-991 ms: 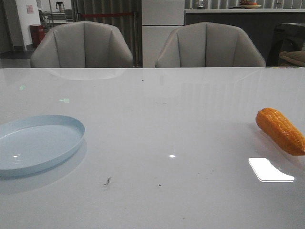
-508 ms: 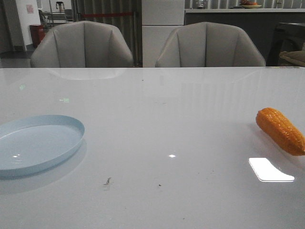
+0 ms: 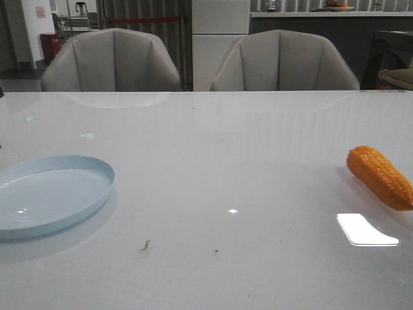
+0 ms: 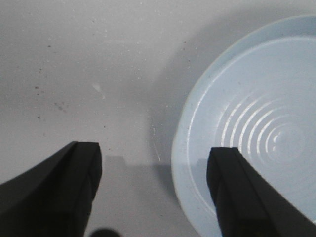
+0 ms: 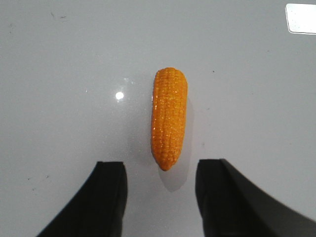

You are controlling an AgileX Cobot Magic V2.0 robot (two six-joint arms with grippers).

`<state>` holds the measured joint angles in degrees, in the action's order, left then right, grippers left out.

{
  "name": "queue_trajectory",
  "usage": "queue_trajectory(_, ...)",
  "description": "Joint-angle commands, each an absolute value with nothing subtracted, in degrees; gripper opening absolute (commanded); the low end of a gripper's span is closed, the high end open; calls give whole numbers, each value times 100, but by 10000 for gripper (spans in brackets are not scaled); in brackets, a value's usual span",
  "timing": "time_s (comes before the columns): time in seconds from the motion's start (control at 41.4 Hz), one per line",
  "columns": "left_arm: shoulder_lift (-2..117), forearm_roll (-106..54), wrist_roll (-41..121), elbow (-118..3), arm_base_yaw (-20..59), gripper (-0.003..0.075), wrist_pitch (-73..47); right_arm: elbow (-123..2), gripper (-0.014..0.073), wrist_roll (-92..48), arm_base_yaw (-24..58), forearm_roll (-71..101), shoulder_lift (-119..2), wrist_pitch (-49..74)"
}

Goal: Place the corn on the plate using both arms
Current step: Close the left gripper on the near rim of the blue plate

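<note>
The orange corn lies on the white table at the far right. In the right wrist view the corn lies lengthwise just ahead of my right gripper, which is open and empty, its tapered end pointing at the gap. The pale blue plate sits at the left front. In the left wrist view my left gripper is open and empty above the plate's rim, one finger over the plate, the other over the table. Only a dark sliver of my left gripper shows in the front view.
The glossy white table has a few dark specks near the front. Two grey chairs stand behind its far edge. A bright light reflection lies beside the corn.
</note>
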<state>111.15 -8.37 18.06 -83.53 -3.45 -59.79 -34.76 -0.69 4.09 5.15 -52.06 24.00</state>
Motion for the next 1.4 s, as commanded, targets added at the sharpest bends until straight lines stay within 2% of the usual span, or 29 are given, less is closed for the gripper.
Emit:
queue_trajectory(0.0, 10978, -984, 1823, -8539, -334, 507, -5875, -3661, 436, -66, 435, 506, -5176, 2010)
queue_trajectory(0.314, 11408, -1048, 1823, -8539, -334, 507, -5839, -3661, 436, -66, 435, 506, -5176, 1993)
queue_trajectory(0.822, 11435, -1102, 1823, -8539, -334, 503, -5573, -3661, 436, -66, 435, 506, -5176, 1980)
queue_trajectory(0.919, 11435, -1102, 1823, -8539, -334, 421, -5573, -3661, 436, -66, 435, 506, -5176, 1980)
queue_trajectory(1.088, 11435, -1111, 1823, -8539, -334, 172, -5636, -3661, 436, -66, 435, 506, -5176, 1980)
queue_trajectory(1.16, 11435, -1111, 1823, -8539, -334, 109, -5658, -3661, 436, -66, 435, 506, -5176, 1980)
queue_trajectory(1.209, 11435, -1125, 1823, -8539, -334, 87, -5685, -3661, 436, -66, 435, 506, -5176, 1980)
queue_trajectory(1.378, 11435, -1125, 1823, -8539, -334, 89, -5716, -3661, 436, -66, 435, 506, -5176, 1980)
